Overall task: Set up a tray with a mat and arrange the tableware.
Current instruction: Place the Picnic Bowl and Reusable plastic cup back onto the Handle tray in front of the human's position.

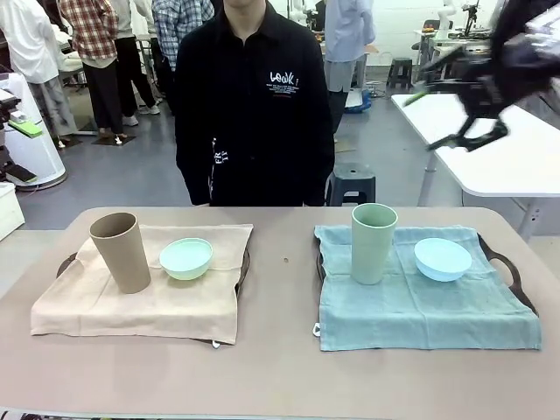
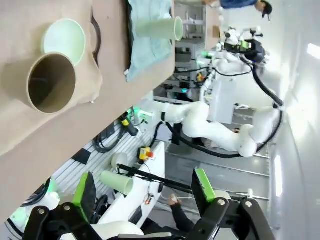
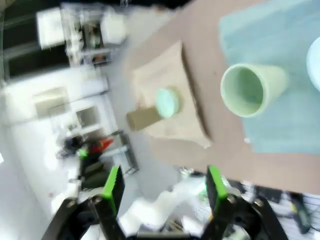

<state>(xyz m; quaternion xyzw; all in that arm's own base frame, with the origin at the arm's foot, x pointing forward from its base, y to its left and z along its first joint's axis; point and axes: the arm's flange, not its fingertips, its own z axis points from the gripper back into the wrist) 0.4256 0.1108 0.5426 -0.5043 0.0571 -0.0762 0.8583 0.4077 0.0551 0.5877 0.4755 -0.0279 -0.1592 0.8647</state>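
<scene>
Two trays hold the tableware. On the left tray (image 1: 66, 263) a beige mat (image 1: 131, 306) carries a tan tumbler (image 1: 122, 252) and a mint green bowl (image 1: 185, 259). A blue mat (image 1: 420, 311) covers the right tray (image 1: 509, 267), with a pale green tumbler (image 1: 374, 242) and a light blue bowl (image 1: 442, 259) on it. My right gripper (image 1: 424, 122) hangs high above the table's right end, open and empty, blurred. Its wrist view looks down past its gripper (image 3: 164, 189) at the green tumbler (image 3: 247, 90). My left gripper (image 2: 144, 187) is open and empty, far from the tan tumbler (image 2: 50, 82).
A person in black (image 1: 254, 105) stands at the far side of the table, hands out of sight. Bare brown tabletop (image 1: 280, 262) runs between the two trays and along the near edge. A white table (image 1: 490, 149) stands behind at the right.
</scene>
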